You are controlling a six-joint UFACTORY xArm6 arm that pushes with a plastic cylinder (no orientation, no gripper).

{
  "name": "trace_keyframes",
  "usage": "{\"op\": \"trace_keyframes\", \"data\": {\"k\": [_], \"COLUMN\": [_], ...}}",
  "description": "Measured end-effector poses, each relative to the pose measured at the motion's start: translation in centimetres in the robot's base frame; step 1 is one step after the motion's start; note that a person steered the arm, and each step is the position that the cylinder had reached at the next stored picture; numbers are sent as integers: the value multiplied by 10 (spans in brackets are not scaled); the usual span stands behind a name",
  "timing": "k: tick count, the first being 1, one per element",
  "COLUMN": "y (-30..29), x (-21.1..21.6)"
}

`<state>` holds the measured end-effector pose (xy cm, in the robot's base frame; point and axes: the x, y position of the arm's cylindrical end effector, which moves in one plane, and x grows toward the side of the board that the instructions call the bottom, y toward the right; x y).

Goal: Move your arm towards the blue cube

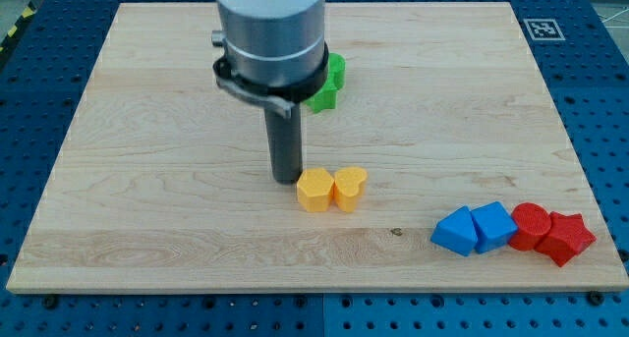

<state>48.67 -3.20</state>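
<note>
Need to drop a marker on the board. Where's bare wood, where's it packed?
Bare: the view's left half, left of my tip; also the top right, above the blue cube. Packed: bottom right, where blue wedge, blue cube, red cylinder and red star touch; yellow blocks beside my tip.

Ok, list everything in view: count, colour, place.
wooden board: one, light wood, fills the view
green block: one, star-like, partly hidden behind the arm
yellow hexagon block: one, centre
yellow heart block: one, touching the hexagon's right side
blue triangular block: one, lower right
blue cube: one, right of it, touching
red cylinder: one, next right
red star block: one, far right
my tip: one, dark, just left of the yellow hexagon
</note>
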Motion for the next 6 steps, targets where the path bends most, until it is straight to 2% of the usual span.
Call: {"op": "trace_keyframes", "data": {"k": [1,3,4,5,6], "y": [23,108,152,161,198], "x": [-35,-36,1,6,26]}}
